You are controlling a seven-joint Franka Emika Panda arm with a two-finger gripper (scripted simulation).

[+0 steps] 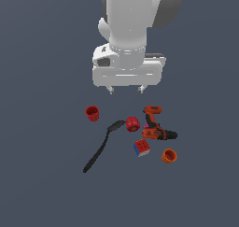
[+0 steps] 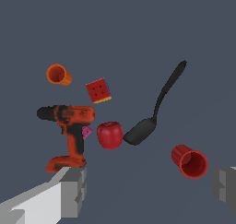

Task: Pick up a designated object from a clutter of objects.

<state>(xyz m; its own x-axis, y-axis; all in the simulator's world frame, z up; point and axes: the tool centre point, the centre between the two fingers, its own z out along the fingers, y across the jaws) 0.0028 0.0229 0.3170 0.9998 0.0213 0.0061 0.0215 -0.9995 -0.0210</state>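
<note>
The red-orange and black power drill [image 1: 156, 126] lies on the dark floor at the exterior view's right of the clutter; it also shows in the wrist view [image 2: 69, 133]. My gripper [image 1: 126, 89] hangs open and empty above and behind the clutter, apart from everything. In the wrist view one grey finger [image 2: 69, 191] sits just beside the drill's base and the other finger [image 2: 226, 186] at the picture's edge. Around the drill lie a red apple [image 1: 132, 124], a puzzle cube [image 1: 142, 148], an orange cup [image 1: 169, 155], a tiny pink block [image 2: 85, 132], a black spoon [image 1: 101, 146] and a red cup [image 1: 92, 113].
The floor [image 1: 42, 174] is a plain dark grey surface with no walls or edges in view. The arm's white body [image 1: 133, 25] fills the upper middle of the exterior view.
</note>
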